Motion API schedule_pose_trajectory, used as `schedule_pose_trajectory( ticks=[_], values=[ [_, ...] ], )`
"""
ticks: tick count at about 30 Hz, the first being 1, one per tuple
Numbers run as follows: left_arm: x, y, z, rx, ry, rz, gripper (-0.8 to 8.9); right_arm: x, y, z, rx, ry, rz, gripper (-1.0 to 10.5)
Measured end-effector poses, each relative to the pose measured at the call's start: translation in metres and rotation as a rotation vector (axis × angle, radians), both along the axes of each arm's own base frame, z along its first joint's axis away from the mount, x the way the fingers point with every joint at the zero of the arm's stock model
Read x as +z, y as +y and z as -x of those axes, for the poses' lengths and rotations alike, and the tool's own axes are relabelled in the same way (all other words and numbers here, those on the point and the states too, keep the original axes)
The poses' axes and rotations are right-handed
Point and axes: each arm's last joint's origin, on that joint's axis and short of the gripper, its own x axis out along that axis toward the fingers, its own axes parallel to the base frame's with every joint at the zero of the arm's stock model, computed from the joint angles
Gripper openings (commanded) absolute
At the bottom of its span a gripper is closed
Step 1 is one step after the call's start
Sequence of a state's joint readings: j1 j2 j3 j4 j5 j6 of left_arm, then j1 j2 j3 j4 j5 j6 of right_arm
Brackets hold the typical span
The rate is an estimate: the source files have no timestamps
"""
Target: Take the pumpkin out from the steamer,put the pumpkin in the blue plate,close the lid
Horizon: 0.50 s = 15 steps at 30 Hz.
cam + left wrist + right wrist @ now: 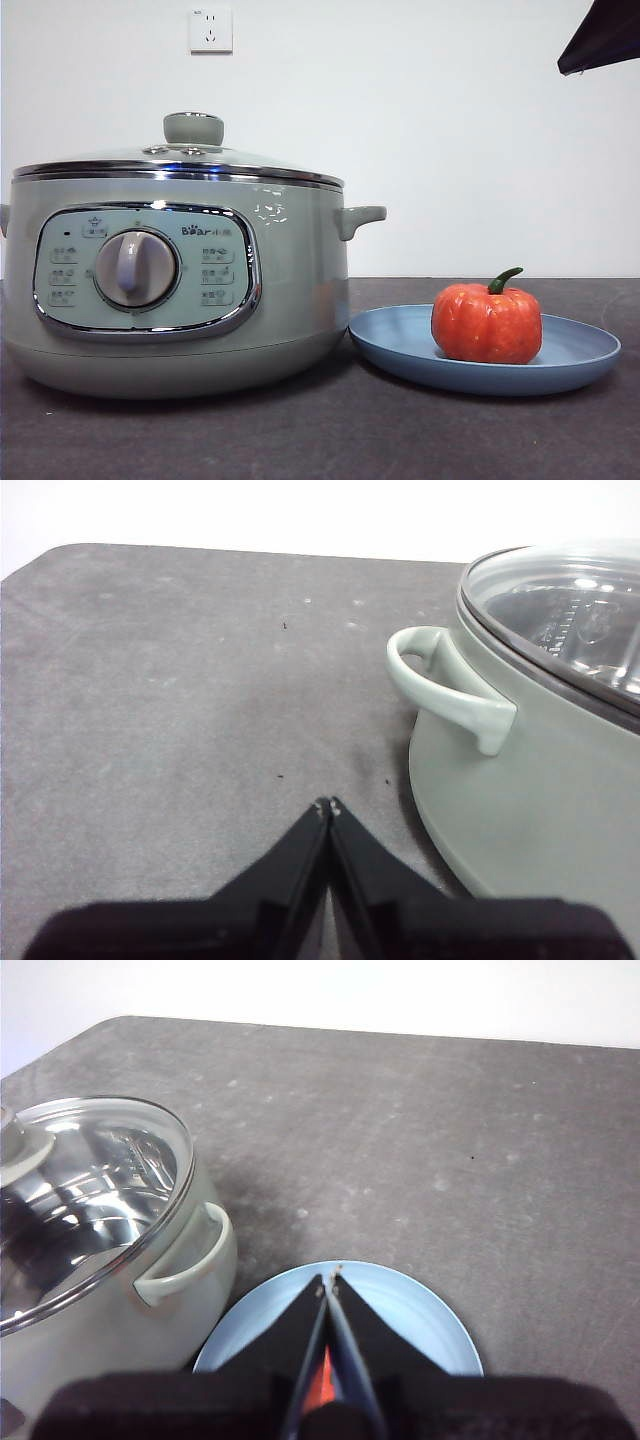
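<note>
Orange pumpkin (487,323): one, on one blue plate (575,361); one lid (180,160) on steamer (290,290).

left gripper (328,805): two matte black jaws, wedge-shaped, tapering to thin tips; a small pale glint on each tip
left gripper base: broad black block across the bottom of the frame, rounded at its corners
right gripper (331,1279): the same black wedge jaws, with a bluish sheen along the inner edge of one; tips pale
right gripper base: wide black bar along the bottom edge, blurred
arm (603,38): a dark, angular, flat-sided black shape in the upper right corner of the front view; no cables, screws or markings could be made out
</note>
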<state>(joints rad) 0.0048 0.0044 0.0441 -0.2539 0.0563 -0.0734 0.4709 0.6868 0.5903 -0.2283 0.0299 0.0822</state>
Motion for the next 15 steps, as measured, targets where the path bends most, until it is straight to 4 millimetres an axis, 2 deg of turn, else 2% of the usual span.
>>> schedule_pose_trajectory(
  ticks=[15],
  values=[
    [0.0000, 0.0000, 0.0000, 0.001, 0.000, 0.006, -0.03, 0.0000, 0.0000, 0.0000, 0.000, 0.000, 0.000, 0.0]
  ],
)
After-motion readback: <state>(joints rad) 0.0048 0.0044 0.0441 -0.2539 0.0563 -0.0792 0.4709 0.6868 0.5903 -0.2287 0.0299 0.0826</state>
